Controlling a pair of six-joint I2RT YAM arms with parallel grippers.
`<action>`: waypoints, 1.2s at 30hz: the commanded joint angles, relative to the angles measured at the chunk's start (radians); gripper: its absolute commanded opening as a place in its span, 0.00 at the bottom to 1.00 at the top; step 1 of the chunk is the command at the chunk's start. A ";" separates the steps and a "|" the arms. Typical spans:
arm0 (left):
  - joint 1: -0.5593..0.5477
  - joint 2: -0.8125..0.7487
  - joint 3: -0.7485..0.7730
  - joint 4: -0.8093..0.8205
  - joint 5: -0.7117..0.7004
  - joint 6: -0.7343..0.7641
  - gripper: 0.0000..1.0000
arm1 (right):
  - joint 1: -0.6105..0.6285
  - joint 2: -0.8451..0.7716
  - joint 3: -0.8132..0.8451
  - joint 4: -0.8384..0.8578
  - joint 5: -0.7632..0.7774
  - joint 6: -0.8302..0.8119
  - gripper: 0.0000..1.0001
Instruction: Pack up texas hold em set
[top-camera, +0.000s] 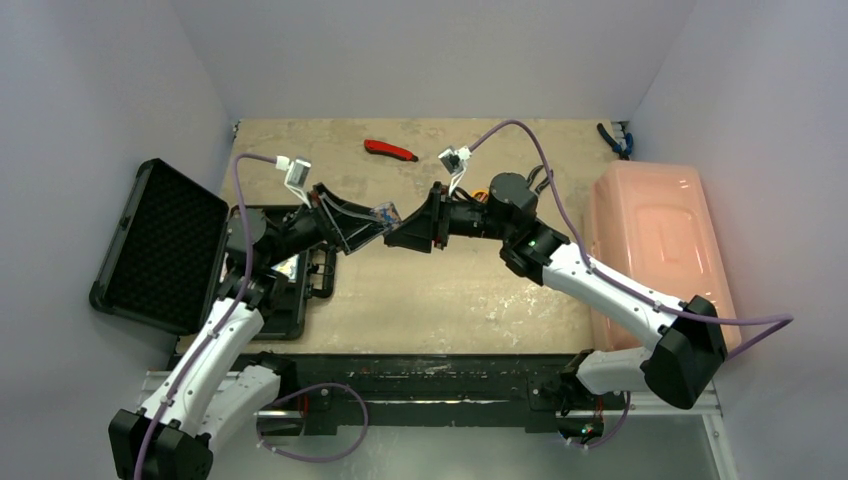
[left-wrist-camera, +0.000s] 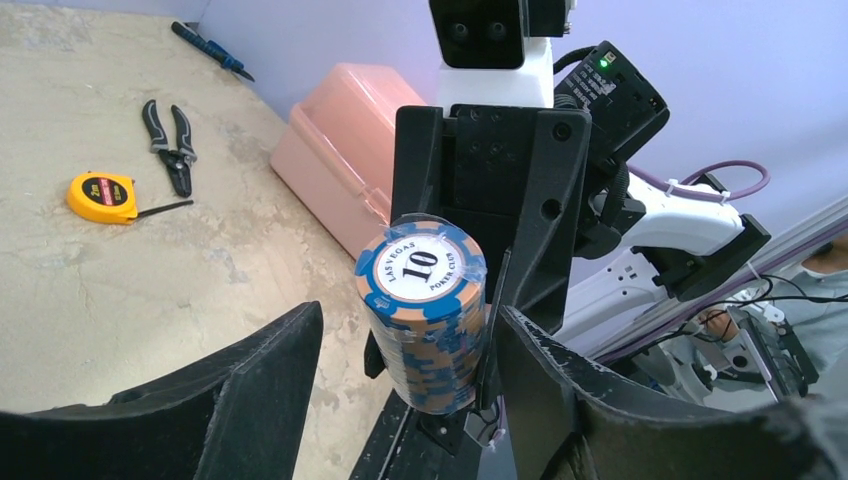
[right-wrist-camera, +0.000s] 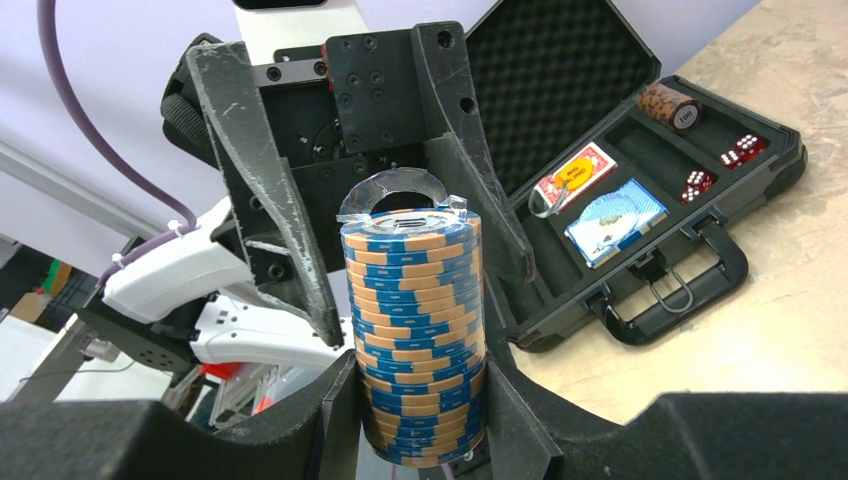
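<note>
aloft, chip roll (right hand), pliers, tape measure

Soft, even overhead light, lilac cast on the walls, warm glare on the pink bin, faint shadows on the counter, wrist views sharp on the chip roll, near jaws dark and slightly soft, mild wide-angle bending at the edges.

Blue-and-tan striped chip roll, white face, black "10" ringed in blue! At nine o'clock, the black case with dimpled black foam. Inside it are a red deck, a blue deck, red dice and a mottled brown roll. Pink box at three. Yellow tape measure on the blotchy beige surface.
</note>
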 joint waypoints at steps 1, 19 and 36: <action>-0.020 0.011 0.023 0.056 -0.029 0.015 0.61 | 0.011 -0.011 0.046 0.121 -0.012 0.010 0.00; -0.052 0.032 0.028 0.054 -0.059 0.001 0.21 | 0.029 -0.022 -0.010 0.203 0.026 0.051 0.00; -0.056 0.025 0.097 -0.151 -0.095 0.100 0.00 | 0.030 -0.070 -0.013 0.055 0.084 -0.060 0.68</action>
